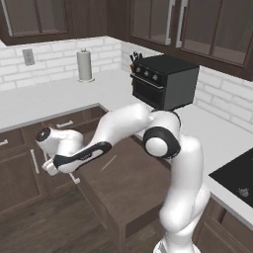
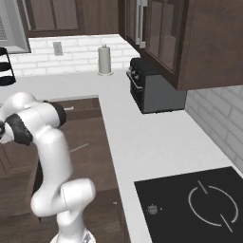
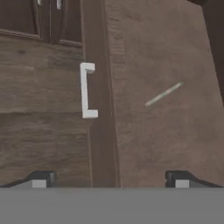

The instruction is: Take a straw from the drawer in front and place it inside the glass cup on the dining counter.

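The drawer (image 1: pixel 133 185) stands pulled out from the corner cabinets, and its dark brown floor (image 3: pixel 166 140) is bare except for the straw. The straw (image 3: pixel 164 94) is a thin pale stick lying flat and slanted on that floor; it is also a faint line in the base views (image 1: pixel 108 163) (image 2: pixel 79 147). My gripper (image 3: pixel 109 179) points straight down over the drawer's front edge, open, with nothing between its fingers. The drawer's white bar handle (image 3: pixel 87 90) lies just ahead of the fingertips, on the floor side. The straw is ahead and off to the other side. The glass cup and the dining counter are out of view.
A black toaster oven (image 1: pixel 165 81) and a paper towel roll (image 1: pixel 85 65) stand on the white wall counter (image 1: pixel 49 99). A black cooktop (image 2: pixel 194 204) is set in the counter at the right. Lower cabinet doors (image 1: pixel 20 173) flank the drawer, with wood floor (image 3: pixel 39 131) below.
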Controlling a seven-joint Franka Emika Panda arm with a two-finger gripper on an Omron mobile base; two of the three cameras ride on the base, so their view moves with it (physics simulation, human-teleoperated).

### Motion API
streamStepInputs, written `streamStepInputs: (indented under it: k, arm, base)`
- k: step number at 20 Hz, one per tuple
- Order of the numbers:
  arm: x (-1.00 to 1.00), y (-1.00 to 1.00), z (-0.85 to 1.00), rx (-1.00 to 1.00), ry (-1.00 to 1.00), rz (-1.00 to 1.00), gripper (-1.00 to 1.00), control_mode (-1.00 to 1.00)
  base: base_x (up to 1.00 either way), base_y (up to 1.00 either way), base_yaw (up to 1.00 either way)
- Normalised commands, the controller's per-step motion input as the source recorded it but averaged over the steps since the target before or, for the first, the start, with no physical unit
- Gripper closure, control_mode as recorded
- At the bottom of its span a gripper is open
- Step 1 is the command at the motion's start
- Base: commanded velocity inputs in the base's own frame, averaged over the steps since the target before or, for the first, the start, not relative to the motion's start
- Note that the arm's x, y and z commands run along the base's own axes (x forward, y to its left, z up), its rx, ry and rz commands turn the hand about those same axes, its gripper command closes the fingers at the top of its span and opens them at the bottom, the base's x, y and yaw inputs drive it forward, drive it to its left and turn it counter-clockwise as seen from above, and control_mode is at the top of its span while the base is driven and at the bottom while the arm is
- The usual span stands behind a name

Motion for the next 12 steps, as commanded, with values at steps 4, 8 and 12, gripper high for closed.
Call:
streamStepInputs:
  k: [4,8,12]
  arm:
    - [0.17,-0.99,0.61,0.21,0.02,-0.08,-1.00,-1.00]
    - [0.28,-0.80,0.07,0.14,0.09,-0.08,-1.00,-1.00]
    - [0.25,-0.55,-0.33,0.09,0.10,-0.04,-1.00,-1.00]
  base:
    - [0.00,0.00,0.00]
    - [0.00,0.00,0.00]
    - [0.00,0.00,0.00]
